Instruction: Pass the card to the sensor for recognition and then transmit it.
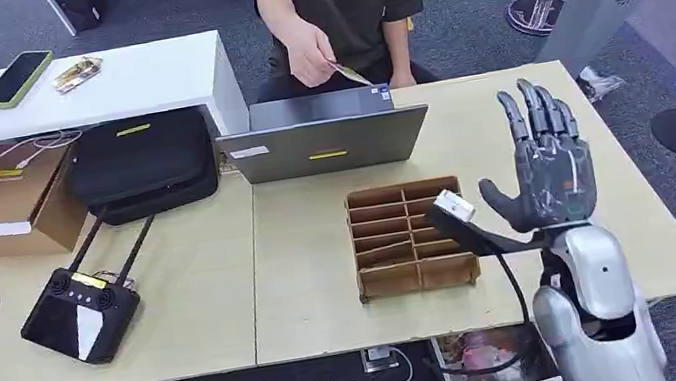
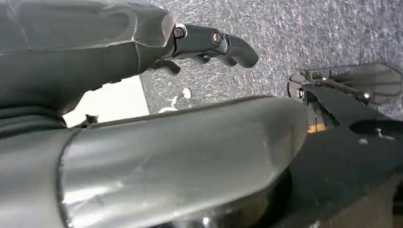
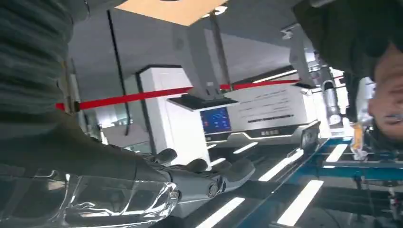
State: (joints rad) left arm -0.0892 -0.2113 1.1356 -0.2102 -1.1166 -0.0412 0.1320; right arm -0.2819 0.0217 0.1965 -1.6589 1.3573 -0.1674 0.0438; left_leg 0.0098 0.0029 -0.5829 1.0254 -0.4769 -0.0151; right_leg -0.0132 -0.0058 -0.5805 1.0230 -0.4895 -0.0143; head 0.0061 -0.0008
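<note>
A person across the table pinches a small card [image 1: 352, 74] in one hand [image 1: 312, 58], above the back of the grey laptop [image 1: 327, 142]. My right hand [image 1: 548, 169] is raised over the right part of the table, palm facing the person, fingers straight up and spread, holding nothing. It is well short of the card. In the right wrist view its fingers [image 3: 204, 175] stretch out with nothing between them. My left hand [image 2: 142, 47] hangs over grey carpet, its fingers [image 2: 214, 40] extended and holding nothing.
A brown divided tray [image 1: 417, 275] lies on the wooden table [image 1: 306, 276] just left of my right hand. A black box with two antennas [image 1: 80, 315] sits at the front left. Behind it are a black bag [image 1: 143, 164] and a cardboard box [image 1: 7, 199].
</note>
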